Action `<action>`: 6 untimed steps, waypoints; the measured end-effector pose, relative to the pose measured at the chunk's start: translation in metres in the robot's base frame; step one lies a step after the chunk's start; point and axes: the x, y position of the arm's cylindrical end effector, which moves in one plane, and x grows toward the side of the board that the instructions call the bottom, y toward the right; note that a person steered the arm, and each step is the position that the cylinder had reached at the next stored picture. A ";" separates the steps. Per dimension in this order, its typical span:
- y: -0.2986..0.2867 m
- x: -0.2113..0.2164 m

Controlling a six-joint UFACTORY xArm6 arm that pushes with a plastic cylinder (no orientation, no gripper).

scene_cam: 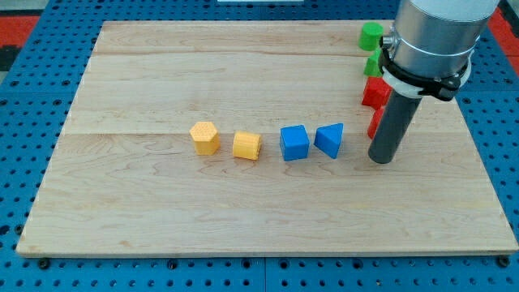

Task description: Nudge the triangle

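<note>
A blue triangle block (330,139) lies right of the board's middle. A blue cube (294,143) sits close on its left. Further left lie a yellow cylinder (246,146) and a yellow hexagon block (205,138), all in a rough row. My tip (381,159) rests on the board to the right of the blue triangle, a short gap away, not touching it.
The wooden board (162,219) lies on a blue pegboard. At the view's top right, partly hidden by the arm, are a green block (371,35), another green block (373,65), a red block (374,92) and a red block (375,123) behind the rod.
</note>
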 end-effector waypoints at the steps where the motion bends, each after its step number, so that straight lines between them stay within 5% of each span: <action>1: -0.010 0.000; 4: -0.075 0.021; 6: -0.199 0.017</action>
